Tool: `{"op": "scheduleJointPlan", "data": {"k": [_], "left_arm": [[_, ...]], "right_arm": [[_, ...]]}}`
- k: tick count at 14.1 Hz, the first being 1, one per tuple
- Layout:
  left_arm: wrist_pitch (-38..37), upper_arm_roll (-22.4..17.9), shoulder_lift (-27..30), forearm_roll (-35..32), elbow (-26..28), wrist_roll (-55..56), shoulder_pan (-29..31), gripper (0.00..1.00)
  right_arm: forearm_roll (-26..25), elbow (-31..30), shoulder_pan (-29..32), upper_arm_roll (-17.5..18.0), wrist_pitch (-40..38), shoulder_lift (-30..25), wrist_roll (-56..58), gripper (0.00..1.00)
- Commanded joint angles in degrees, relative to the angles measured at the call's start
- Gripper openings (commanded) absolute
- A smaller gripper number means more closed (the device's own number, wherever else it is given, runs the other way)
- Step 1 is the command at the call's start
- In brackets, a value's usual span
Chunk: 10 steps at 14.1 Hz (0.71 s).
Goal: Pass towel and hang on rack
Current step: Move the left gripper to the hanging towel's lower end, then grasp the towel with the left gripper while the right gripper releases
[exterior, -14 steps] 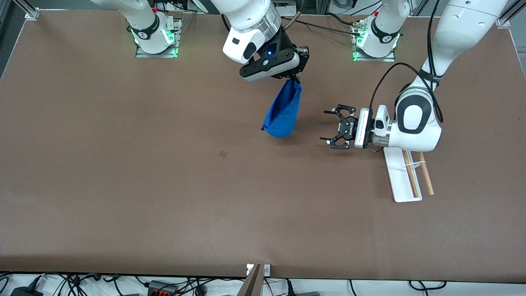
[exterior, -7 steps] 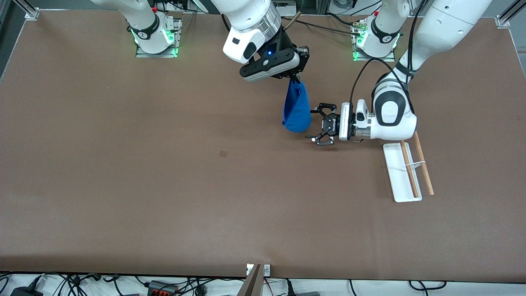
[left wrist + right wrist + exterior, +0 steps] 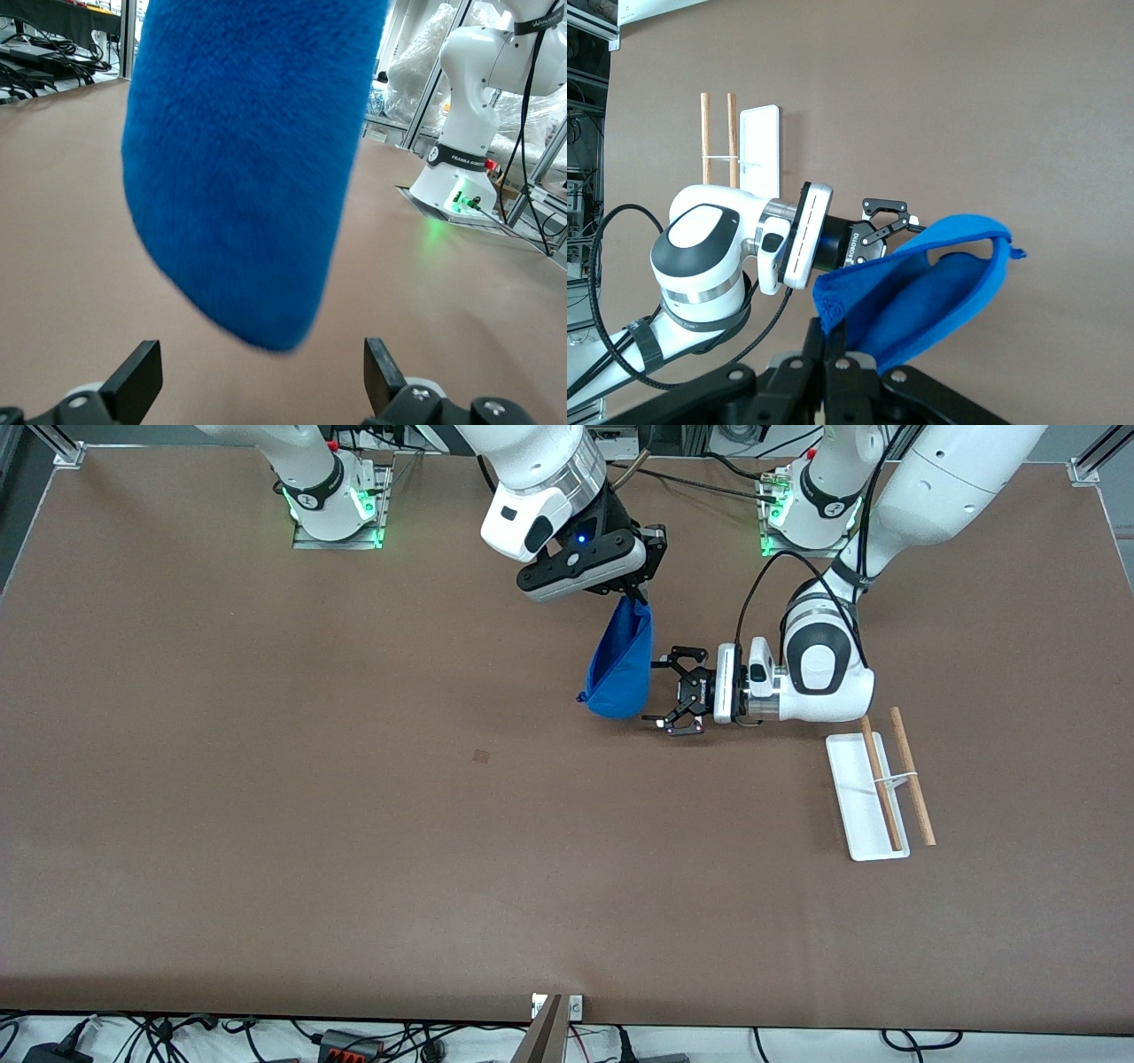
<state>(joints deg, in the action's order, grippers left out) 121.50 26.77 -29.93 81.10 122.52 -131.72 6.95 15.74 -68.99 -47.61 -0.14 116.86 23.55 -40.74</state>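
The worktop point(image 3: 266, 824) fills the front view, with the rack point(image 3: 873, 797) at centre right, standing empty and well apart from the towel point(image 3: 618, 669). The towel hangs at upper centre, pinched at its top corner by the clenched fingers of the right gripper point(image 3: 636, 595). The left gripper point(image 3: 666, 691) sits level just beside the towel's lower end with fingers released and spread. This appears to be the handover step, and the next move likely calls for closing on the cloth before the right gripper lets go.

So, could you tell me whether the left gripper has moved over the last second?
Yes: the left gripper has moved away from the rack, up against the towel.
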Motion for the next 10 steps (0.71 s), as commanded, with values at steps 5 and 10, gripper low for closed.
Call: {"op": "scheduleJointPlan", "data": {"k": [5,10], "left_arm": [[0.7,1.0,-2.5,9.2,0.8,-12.6,-0.3,0.07],[2.3,0.9,-2.4,9.5,0.3,-8.3,-0.8,0.01]], "right_arm": [[1.0,1.1,-0.4,-0.5,-0.1,0.4,-0.8,0.00],[1.0,1.1,-0.4,-0.5,-0.2,0.4,-0.7,0.00]]}}
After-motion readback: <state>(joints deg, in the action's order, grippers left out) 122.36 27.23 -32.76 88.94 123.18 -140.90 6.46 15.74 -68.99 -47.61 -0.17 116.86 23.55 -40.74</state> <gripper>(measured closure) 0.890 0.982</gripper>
